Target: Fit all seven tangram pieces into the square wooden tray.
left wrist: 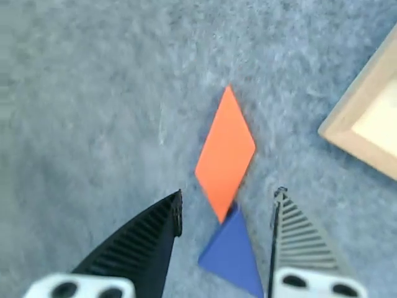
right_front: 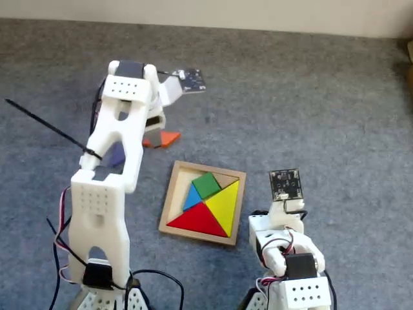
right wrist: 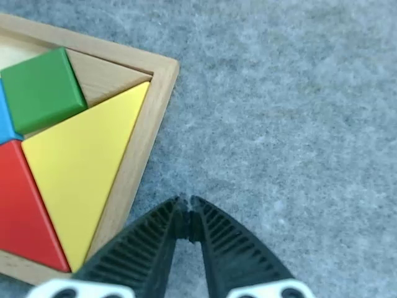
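Two pieces lay ahead: blue triangle [left wrist: 232, 251] between the open left fingers [left wrist: 149, 233], orange parallelogram [left wrist: 225, 152] touching it beyond; right fingers [right wrist: 155, 242] closed, empty.

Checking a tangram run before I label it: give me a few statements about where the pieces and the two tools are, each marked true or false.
1. The orange parallelogram lies inside the wooden tray. False: it lies on the grey carpet, outside the tray.
2. The right tool is shut and holds nothing. True.
3. The left tool is shut on the dark blue triangle. False: it is open above that piece, which lies on the carpet.
4. The yellow triangle sits in the tray, edge to edge with the red triangle. True.
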`<state>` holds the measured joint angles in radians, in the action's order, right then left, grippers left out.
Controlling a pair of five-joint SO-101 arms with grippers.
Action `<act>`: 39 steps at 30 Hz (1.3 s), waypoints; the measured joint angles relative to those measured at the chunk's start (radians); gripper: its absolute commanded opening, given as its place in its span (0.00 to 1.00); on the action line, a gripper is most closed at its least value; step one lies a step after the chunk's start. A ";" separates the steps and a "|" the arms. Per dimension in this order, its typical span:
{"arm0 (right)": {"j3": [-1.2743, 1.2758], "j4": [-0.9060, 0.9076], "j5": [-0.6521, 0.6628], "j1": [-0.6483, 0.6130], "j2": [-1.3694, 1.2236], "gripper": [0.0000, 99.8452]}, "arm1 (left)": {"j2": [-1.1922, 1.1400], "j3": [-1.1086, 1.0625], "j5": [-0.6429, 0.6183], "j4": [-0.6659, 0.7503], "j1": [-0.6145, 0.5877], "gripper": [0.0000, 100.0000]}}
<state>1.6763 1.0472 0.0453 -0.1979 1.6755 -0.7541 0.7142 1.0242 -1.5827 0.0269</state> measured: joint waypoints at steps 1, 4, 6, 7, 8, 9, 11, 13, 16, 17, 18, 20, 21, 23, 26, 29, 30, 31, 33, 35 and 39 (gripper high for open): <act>0.000 0.000 0.000 0.000 0.000 0.02 | -0.021 0.012 0.000 0.000 0.002 0.24; 0.000 0.000 0.000 0.000 0.000 0.02 | -0.094 0.057 0.000 0.000 0.006 0.24; 0.000 0.000 0.000 0.000 0.000 0.02 | -0.147 0.094 0.000 0.000 0.005 0.22; 0.000 0.000 0.000 0.000 0.000 0.02 | -0.173 0.110 0.000 0.000 0.005 0.21; 0.000 0.000 0.000 0.000 0.000 0.02 | -0.198 0.129 0.000 0.000 0.005 0.20; 0.000 0.000 0.000 0.000 0.000 0.02 | -0.219 0.146 0.000 0.000 0.005 0.19; 0.000 0.000 0.000 0.000 0.000 0.02 | -0.249 0.180 -0.002 -0.002 0.006 0.17; 0.000 0.000 0.000 0.000 0.000 0.02 | -0.272 0.207 -0.003 -0.008 0.011 0.14; 0.000 0.000 0.000 0.000 0.000 0.02 | -0.285 0.229 -0.003 -0.015 0.011 0.07; 0.000 0.000 0.000 0.000 0.000 0.02 | -0.285 0.230 -0.003 -0.015 0.011 0.06; 0.000 0.000 0.000 0.000 0.000 0.02 | -0.285 0.235 -0.003 -0.018 0.011 0.04; 0.000 0.000 0.000 0.000 0.000 0.02 | -0.287 0.252 -0.003 -0.048 0.015 0.03; 0.000 0.000 0.000 0.000 0.000 0.02 | -0.288 0.269 -0.002 -0.068 0.017 0.02; 0.000 0.000 0.000 0.000 0.000 0.02 | -0.292 0.310 -0.015 -0.114 0.017 0.01; 0.000 0.000 0.000 0.000 0.000 0.02 | -0.292 0.379 -0.107 -0.152 0.011 0.01; 0.000 0.000 0.000 0.000 0.000 0.02 | -0.284 0.402 -0.186 -0.163 0.012 0.01; 0.000 0.000 0.000 0.000 0.000 0.02 | -0.275 0.402 -0.204 -0.163 0.012 0.01; 0.000 0.000 0.000 0.000 0.000 0.02 | -0.259 0.402 -0.224 -0.163 0.014 0.01; 0.000 0.000 0.000 0.000 0.000 0.02 | -0.212 0.367 -0.258 -0.164 0.014 0.01; 0.000 0.000 0.000 0.000 0.000 0.02 | -0.144 0.298 -0.282 -0.166 0.012 0.01; 0.000 0.000 0.000 0.000 0.000 0.02 | 0.032 0.081 -0.295 -0.166 0.012 0.01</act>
<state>1.6763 1.0472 0.0453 -0.1979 1.6755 -0.7219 0.7956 0.7296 -1.7484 0.0391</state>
